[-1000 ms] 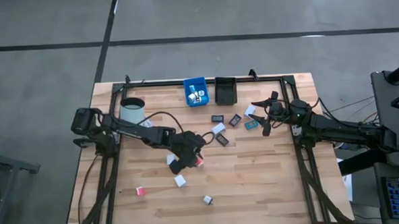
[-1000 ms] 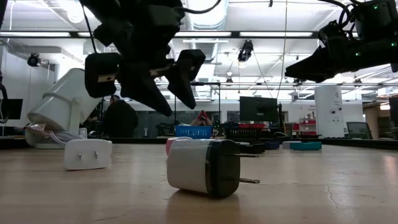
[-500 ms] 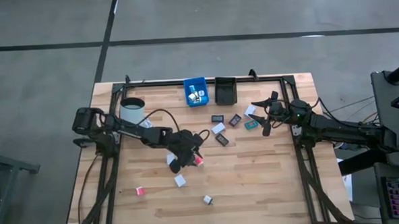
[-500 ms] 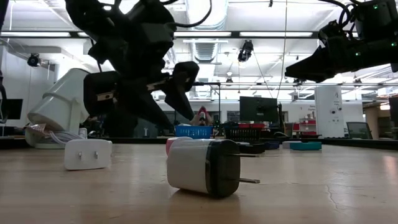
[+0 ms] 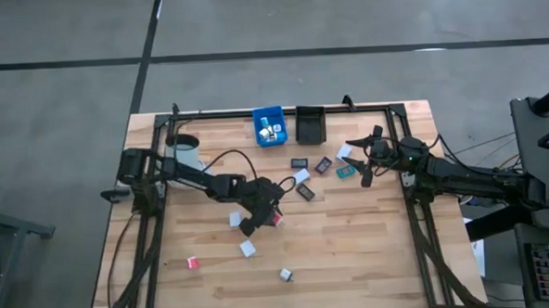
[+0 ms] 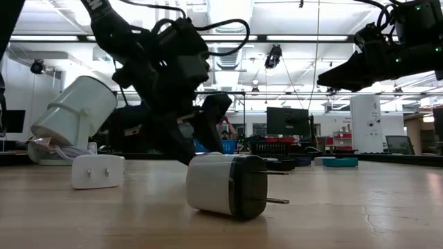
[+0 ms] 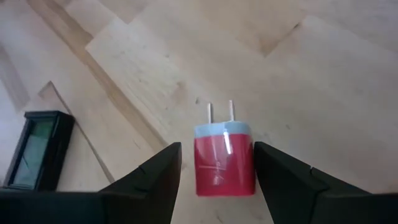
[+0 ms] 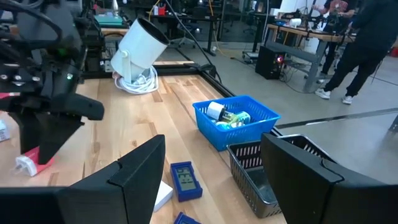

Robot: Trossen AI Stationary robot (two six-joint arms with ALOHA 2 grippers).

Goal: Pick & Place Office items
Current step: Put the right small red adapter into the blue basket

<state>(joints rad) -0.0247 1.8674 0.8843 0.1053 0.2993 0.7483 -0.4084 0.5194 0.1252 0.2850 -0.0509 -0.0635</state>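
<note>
A: Starting at the left of the wooden slatted surface point(image 5: 353, 253), what is changing?

B: The left gripper point(image 5: 261, 213) is coming down. A second ago it was hanging higher, above the small red plug-in charger block with a pale blue cap and two metal prongs point(image 7: 224, 158); now it is sitting low, near the middle of the surface, with its jaws parted and standing either side of that block. In the left wrist view the block is lying flat between the two dark fingers point(image 7: 157, 174), not yet pinched, as far as I can tell.

A: So that means a pick is starting?

B: That is my judgement: the descent looks finished, and closing on the red block would be the next move. The other pieces are lying untouched: the white cube charger point(image 5: 248, 249) just below the gripper, and a small red piece point(image 5: 192, 262) towards the lower left.

A: And further right?

B: The blue plastic bin point(image 5: 271, 128) and the black plastic bin point(image 5: 309, 125) are sitting at the far edge. The right gripper point(image 5: 368, 155) is waiting unmoved above the flat dark rectangles point(image 5: 323, 165), jaws open and empty.
</note>
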